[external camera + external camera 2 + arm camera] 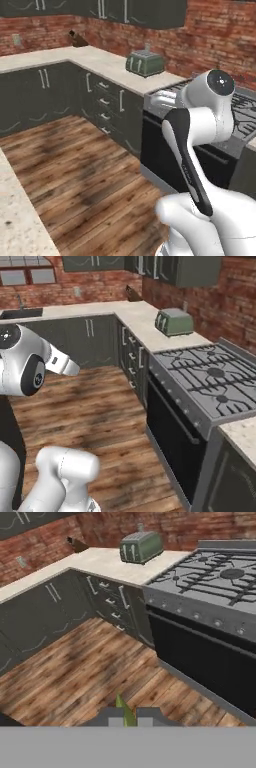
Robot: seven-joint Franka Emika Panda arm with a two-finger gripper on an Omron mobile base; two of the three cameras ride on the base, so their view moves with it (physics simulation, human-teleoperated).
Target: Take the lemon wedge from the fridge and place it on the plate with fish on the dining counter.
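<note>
Floorboards (80, 667) of brown wood spread wide in front of the stove (210, 607), and that open stretch is the main room I have for moving; it is hemmed by the dark cabinets (60, 95) left of the stove and by the stove's black oven door (170, 441). Beyond the stove, a pale stone counter (135, 318) runs along the brick wall and turns a corner, with a green toaster (145, 63) standing on it just past the stove's far edge. On the opposite side of the floor from the stove, I see a speckled beige counter edge (20, 220) cut off by the left base picture. From the hand camera, my claw (129, 718) is pinched narrow on the lemon wedge (125, 709), a thin yellow-green sliver poking up between the two fingertips (114, 716), held above the floor, in front of the oven door. Most of the wedge is hidden between the fingers. A small dark object (77, 39) sits in the far counter corner, too small to make out.
</note>
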